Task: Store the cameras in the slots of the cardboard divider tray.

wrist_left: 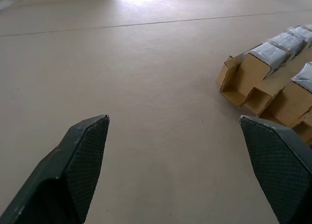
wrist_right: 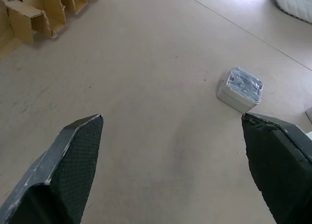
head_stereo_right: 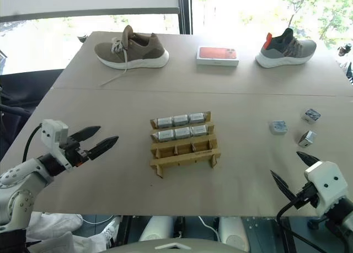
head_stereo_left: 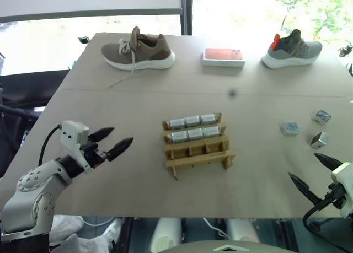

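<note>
Left eye view is showing the cardboard divider tray (head_stereo_left: 196,143) sitting mid-table, its two far rows each holding three cameras (head_stereo_left: 192,121) while the nearest row is standing empty; three loose cameras (head_stereo_left: 290,128) are lying well apart from it on the right side of the table (head_stereo_left: 110,107), which is likely why the right arm is waiting on that side. The left gripper (head_stereo_left: 110,142) is hovering beside the tray with its fingers spread wide and nothing between them. Right eye view is giving the same layout: the right gripper (head_stereo_right: 293,170) is hanging low near the table's front edge, jaws fully apart and carrying nothing, just short of the nearest loose camera. Two shoes (head_stereo_right: 131,48) and an orange-topped box (head_stereo_right: 218,55) are resting along the far edge, clear of the work. Left wrist view is looking along that arm's own fingers (wrist_left: 83,155) toward the tray's end, where open cardboard cells are facing it. Right wrist view is framing one loose camera (wrist_right: 240,89) lying flat just beyond its fingers (wrist_right: 73,160), so picking it up appears to be the step in hand.
</note>
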You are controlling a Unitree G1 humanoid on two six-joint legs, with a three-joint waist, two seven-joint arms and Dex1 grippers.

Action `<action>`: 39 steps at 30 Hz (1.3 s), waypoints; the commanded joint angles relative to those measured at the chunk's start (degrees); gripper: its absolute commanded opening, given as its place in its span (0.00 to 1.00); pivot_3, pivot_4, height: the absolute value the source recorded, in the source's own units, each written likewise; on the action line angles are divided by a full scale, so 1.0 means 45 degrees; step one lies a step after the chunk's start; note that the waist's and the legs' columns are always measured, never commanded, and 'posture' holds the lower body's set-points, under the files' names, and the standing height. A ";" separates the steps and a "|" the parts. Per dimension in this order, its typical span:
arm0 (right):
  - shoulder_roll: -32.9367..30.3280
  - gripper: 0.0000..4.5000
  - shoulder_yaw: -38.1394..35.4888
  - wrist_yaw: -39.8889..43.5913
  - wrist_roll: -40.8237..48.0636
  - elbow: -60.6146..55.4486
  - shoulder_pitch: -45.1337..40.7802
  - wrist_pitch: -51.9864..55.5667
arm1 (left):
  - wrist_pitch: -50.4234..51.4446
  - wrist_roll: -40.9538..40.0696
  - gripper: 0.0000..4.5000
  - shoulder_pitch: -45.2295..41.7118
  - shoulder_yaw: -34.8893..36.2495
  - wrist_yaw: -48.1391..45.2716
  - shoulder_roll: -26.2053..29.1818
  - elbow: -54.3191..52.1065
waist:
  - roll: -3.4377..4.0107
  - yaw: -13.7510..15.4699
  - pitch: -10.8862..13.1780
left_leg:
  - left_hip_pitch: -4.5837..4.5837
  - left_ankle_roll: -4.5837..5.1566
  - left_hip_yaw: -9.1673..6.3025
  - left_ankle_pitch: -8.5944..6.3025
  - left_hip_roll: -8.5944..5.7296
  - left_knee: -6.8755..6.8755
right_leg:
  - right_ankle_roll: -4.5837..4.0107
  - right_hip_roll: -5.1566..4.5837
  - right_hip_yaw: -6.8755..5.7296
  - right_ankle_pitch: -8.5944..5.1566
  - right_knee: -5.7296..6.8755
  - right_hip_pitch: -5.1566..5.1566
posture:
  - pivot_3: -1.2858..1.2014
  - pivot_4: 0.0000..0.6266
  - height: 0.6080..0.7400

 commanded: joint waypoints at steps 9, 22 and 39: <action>-0.0527 1.00 0.0022 -0.3904 -0.0284 -0.0866 -0.3045 0.5860 | 0.1426 -0.3167 0.98 -0.3477 -0.0240 -0.1368 0.0494 -0.1250 | -0.0024 -0.0022 -0.0013 | 0.0004 -0.0011 -0.0001 0.0009 0.0003 0.0022 | -0.0041 0.0009 -0.0003 0.0020 0.0025 0.0001 | 0.52 0.24 1.00; 0.0670 1.00 -0.1466 -0.8028 -0.0308 0.1171 -1.1830 1.6545 | 0.2457 -0.5060 0.98 -0.5511 -0.2263 -0.3991 0.2216 -0.4164 | 0.0007 0.0009 0.0008 | 0.0000 -0.0011 0.0045 0.0012 0.0000 0.0012 | 0.0002 0.0101 0.0037 0.0044 0.0020 -0.0021 | 0.52 0.24 1.00; 0.0178 0.70 -0.1432 -0.7897 -0.1202 0.3908 -1.3153 1.7521 | 0.2811 -0.5511 1.00 -0.5505 -0.2314 -0.2393 0.2133 -0.5236 | 0.0010 -0.0028 0.0009 | -0.0008 -0.0008 0.0052 0.0010 -0.0002 0.0003 | 0.0010 0.0110 0.0042 0.0047 0.0016 -0.0029 | 0.52 0.24 1.00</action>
